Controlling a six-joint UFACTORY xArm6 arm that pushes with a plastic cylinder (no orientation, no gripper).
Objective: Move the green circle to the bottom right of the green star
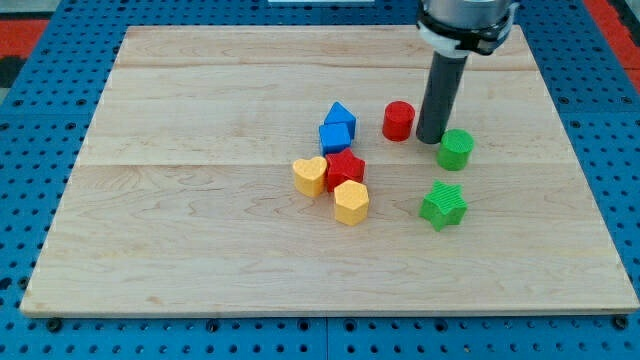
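My arm has no jaws, so there is nothing apart, together or clamped; it ends in a straight dark rod, and my tip (430, 139) stands on the wooden desk (200, 250) in the upper right part of the view. The tip is between two blocks: the red cylinder (398, 120) is just beside it toward the view's left, and the green circle (455, 149) is just beside it toward the view's right and a little lower. I cannot tell if the tip is touching the green circle or if a thin gap remains. The green circle is a short round block that stands upright. Below it, toward the view's bottom and slightly to the left, lies the green star (443, 205), apart from the circle with bare wood between them. So the circle is now above the star, a little to its right. Further to the view's left is a close group of blocks near the middle of the desk. There the blue block with a pointed top (340, 113) sits against the blue cube (335, 137), the red star (345, 167) is under the cube, the yellow heart (310, 175) touches the red star on its left, and the yellow hexagon-like block (351, 202) is just below the red star. Around the desk I see a blue perforated board (30, 120).
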